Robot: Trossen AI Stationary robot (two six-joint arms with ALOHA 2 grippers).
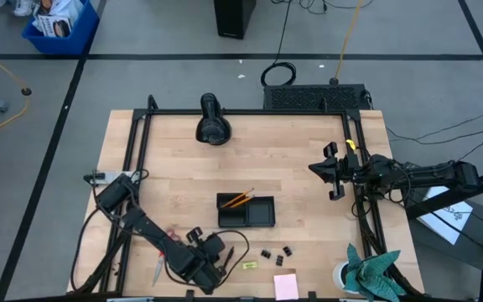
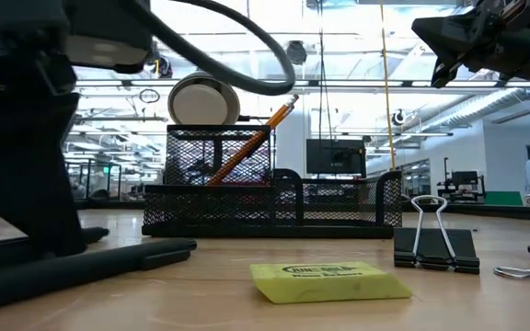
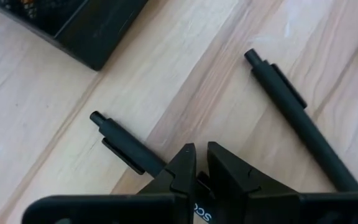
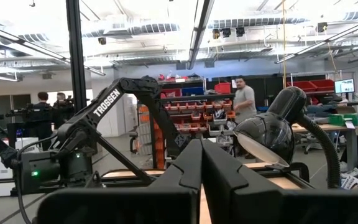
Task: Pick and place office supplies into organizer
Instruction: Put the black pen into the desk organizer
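Over a black pen (image 3: 126, 148) at the frame's lower left, the left gripper (image 3: 201, 168) is narrowly open; the right gripper (image 4: 201, 165), closed empty, hangs mid-right. "TROSSEN" marks the left arm (image 4: 107, 102). Centre: the mesh organizer (image 1: 246, 210) holds orange pencils (image 1: 240, 200).

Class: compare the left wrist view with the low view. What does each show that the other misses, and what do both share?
Only the left wrist view shows the lettering on one black pen. Only the low view shows a binder clip and an orange pencil. Both show the left gripper, two black pens, the yellow piece and the organizer.
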